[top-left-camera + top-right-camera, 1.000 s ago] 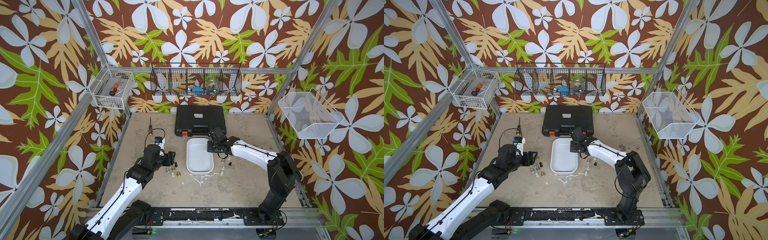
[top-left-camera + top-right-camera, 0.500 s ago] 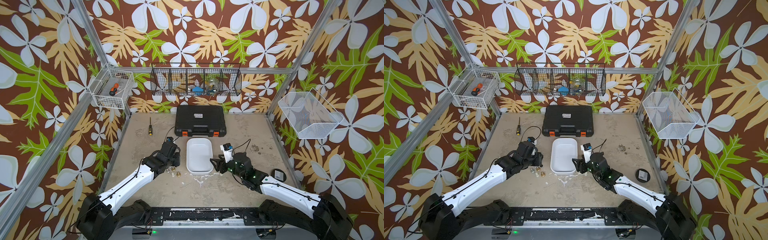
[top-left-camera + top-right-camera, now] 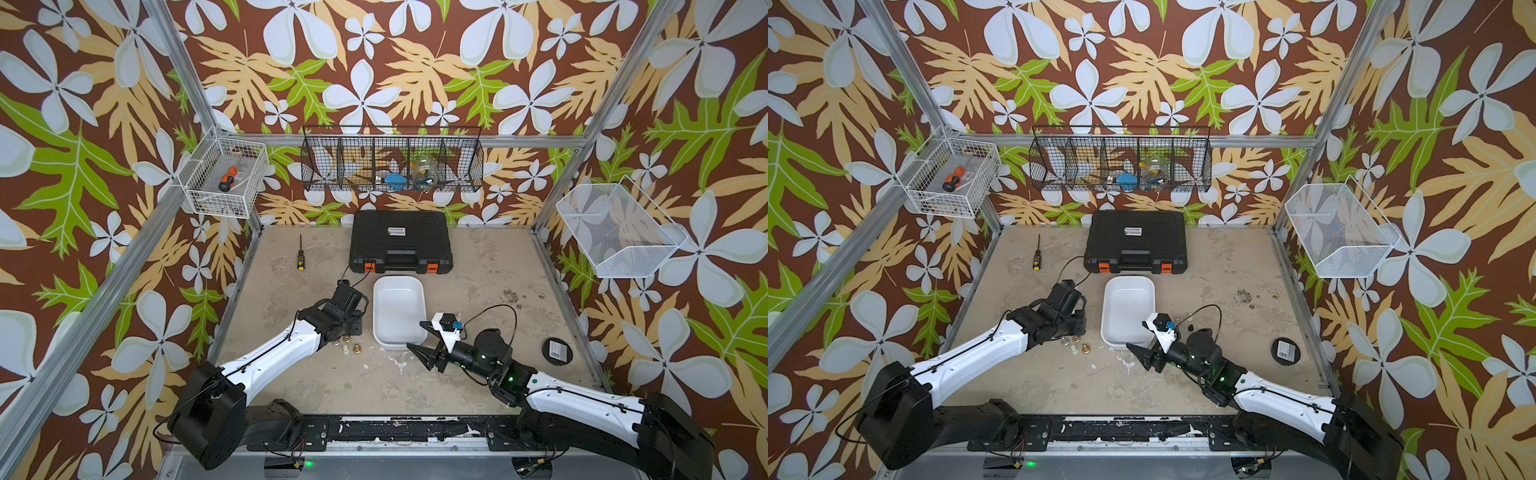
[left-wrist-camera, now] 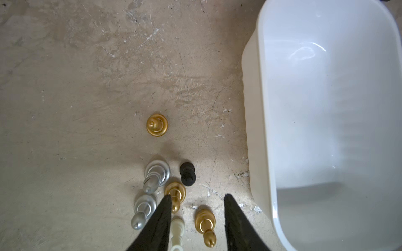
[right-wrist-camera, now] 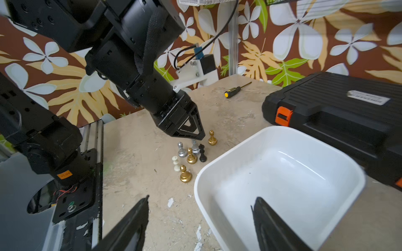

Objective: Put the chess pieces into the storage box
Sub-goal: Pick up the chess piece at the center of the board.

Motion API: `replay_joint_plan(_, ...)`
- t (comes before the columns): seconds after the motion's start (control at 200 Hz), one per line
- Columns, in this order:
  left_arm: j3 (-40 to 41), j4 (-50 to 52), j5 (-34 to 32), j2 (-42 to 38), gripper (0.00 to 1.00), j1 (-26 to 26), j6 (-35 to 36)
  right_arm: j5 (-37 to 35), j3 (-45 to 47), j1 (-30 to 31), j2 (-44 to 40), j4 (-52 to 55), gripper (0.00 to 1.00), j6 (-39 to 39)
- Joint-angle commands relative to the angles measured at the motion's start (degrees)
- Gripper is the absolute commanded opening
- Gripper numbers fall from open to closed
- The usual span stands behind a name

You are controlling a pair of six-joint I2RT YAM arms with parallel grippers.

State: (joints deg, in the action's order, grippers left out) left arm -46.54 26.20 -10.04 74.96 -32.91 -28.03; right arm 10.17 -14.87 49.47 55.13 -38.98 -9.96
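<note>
So the box [image 3: 399, 309] sits dead centre, empty, long side running near to far. The left gripper [image 4: 197, 196] hangs right above the pieces [image 5: 191, 157], jaws apart, nothing pinched yet. The right gripper [image 5: 201, 197] is spread wide and empty at the box's near end. They stand upright just left of the box's near-left corner; a gold pawn [image 4: 205, 223] shows between the left jaws in the wrist view, so left looks best placed to grab.

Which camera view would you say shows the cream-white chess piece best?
The right wrist view: the cream-white chess piece stands whole and unobstructed there. The left wrist view cuts it off at the frame edge beside the left end effector; both top views show only a tiny pale speck.
</note>
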Motion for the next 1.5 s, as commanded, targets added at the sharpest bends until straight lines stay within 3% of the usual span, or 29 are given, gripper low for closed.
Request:
replay_joint_plan(0.0, -0.87, -0.74, -0.61, 2.59, 0.43, -0.05, 1.22, -7.91, 2.25, 0.10, -3.92, -4.18, 0.77, 0.83)
replay_joint_plan(0.165, -1.58, -2.04, -0.78, 6.47, 0.42, -0.02, 1.31, -11.04, 4.53, 0.07, -7.94, -5.19, 0.80, 0.81)
replay_joint_plan(0.616, -3.20, -1.84, -3.23, 12.24, 0.40, -0.04, 1.66, -10.98, 3.98, 0.08, -7.17, -4.80, 0.80, 0.73)
replay_joint_plan(1.181, -3.38, -1.59, -4.10, 13.20, 0.25, -0.06, 2.02, -11.23, 3.54, 0.09, -6.29, -4.44, 0.80, 0.64)
replay_joint_plan(1.496, -3.11, -1.41, -5.19, 14.10, 0.24, -0.05, 2.02, -11.00, 3.62, 0.15, -6.36, -4.56, 0.80, 0.46)
